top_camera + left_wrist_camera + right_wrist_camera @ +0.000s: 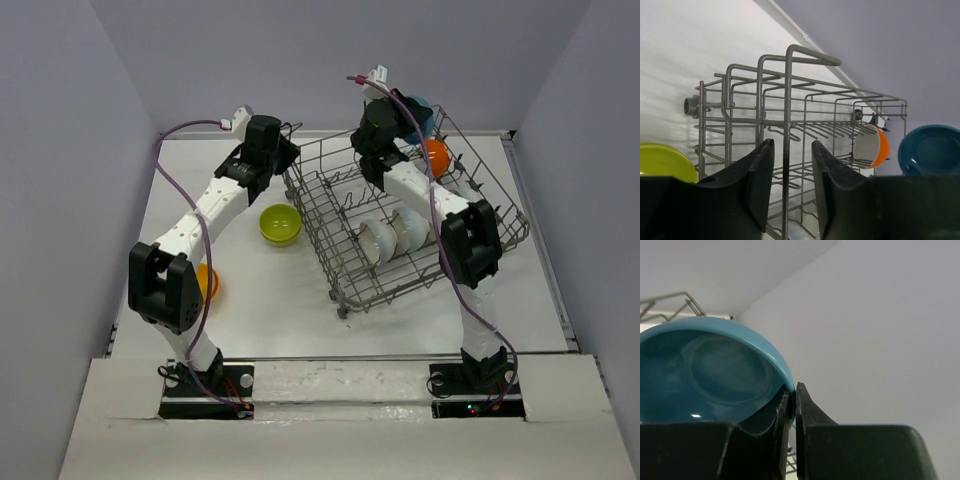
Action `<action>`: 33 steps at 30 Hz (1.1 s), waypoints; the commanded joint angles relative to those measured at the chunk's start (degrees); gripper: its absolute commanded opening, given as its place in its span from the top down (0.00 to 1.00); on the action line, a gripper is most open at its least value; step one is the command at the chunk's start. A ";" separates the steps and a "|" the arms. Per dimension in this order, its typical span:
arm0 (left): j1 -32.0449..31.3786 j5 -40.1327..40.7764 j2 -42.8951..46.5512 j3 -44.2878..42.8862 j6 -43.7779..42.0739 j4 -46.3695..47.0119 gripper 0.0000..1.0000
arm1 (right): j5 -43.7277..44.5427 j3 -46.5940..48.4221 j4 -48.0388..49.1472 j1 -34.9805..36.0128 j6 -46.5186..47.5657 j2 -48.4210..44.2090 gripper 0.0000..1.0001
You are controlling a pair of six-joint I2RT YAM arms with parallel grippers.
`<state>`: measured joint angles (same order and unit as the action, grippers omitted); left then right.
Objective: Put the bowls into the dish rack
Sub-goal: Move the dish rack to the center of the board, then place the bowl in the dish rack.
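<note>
The dish rack (pixel 340 215) is a grey wire basket right of centre, holding two white bowls (pixel 392 236) on edge and an orange bowl (pixel 436 155) at its far side. My right gripper (pixel 793 388) is shut on the rim of a blue bowl (pixel 705 370), which hangs over the rack's far corner (pixel 418 106). My left gripper (pixel 793 142) is open at the rack's left corner (pixel 287 152), its fingers either side of an upright rack wire (pixel 787 100) without touching it. A lime bowl (pixel 280 223) and another orange bowl (pixel 208 282) sit on the table.
Grey walls close in the white table on the left, back and right. The lime bowl (pixel 662 162) lies nearer my bases than the left gripper, close to the rack's near-left side. The orange bowl on the table is partly hidden by the left arm's elbow (pixel 165 285).
</note>
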<state>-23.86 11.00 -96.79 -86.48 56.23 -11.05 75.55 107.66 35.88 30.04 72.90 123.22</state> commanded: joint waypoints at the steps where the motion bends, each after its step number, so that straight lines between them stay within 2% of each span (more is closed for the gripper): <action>1: 0.83 0.42 6.44 1.22 -2.17 6.91 0.53 | -4.71 5.11 -15.40 -0.07 -16.74 -2.90 0.99; 4: 0.74 -0.45 7.41 1.84 -3.40 8.67 0.34 | -6.28 3.97 -16.36 -0.07 -18.57 -3.16 0.99; 7: 0.74 -2.21 7.85 2.36 -5.16 10.52 0.23 | -9.10 3.27 -21.80 -0.07 -23.67 -4.12 0.99; 11: 0.74 -2.92 8.02 2.80 -6.04 11.92 0.19 | -15.59 1.25 -32.77 -2.34 -34.47 -6.23 0.99; 17: 0.74 -2.92 7.94 2.98 -6.57 12.28 0.19 | -19.29 -1.75 -33.95 -4.20 -38.89 -7.29 0.99; 19: 0.74 -3.09 8.02 2.98 -6.83 12.37 0.19 | -18.42 -3.67 -30.36 -4.82 -35.32 -7.29 0.99; 21: 0.74 -3.10 8.20 3.07 -6.92 12.37 0.19 | -15.80 -7.17 -20.80 -4.82 -30.13 -7.38 0.99; 22: 0.74 -3.09 8.29 3.16 -7.09 12.54 0.19 | -15.00 -8.33 -17.11 -4.82 -24.36 -7.38 0.99; 24: 0.74 -2.92 8.37 3.16 -7.10 12.63 0.19 | -13.77 -10.09 -9.99 -4.82 -20.36 -7.46 0.99; 27: 0.74 -3.01 8.29 3.16 -7.27 12.72 0.19 | -12.53 -12.81 -4.69 -4.82 -15.00 -8.69 0.99; 33: 0.83 -4.32 7.67 2.72 -7.18 12.72 0.18 | -11.65 -15.46 0.06 -4.29 -8.84 -10.19 0.99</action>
<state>-23.14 7.33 -90.76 -83.59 50.02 -1.50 61.69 92.44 24.56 25.19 58.00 118.08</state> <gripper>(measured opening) 0.812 0.101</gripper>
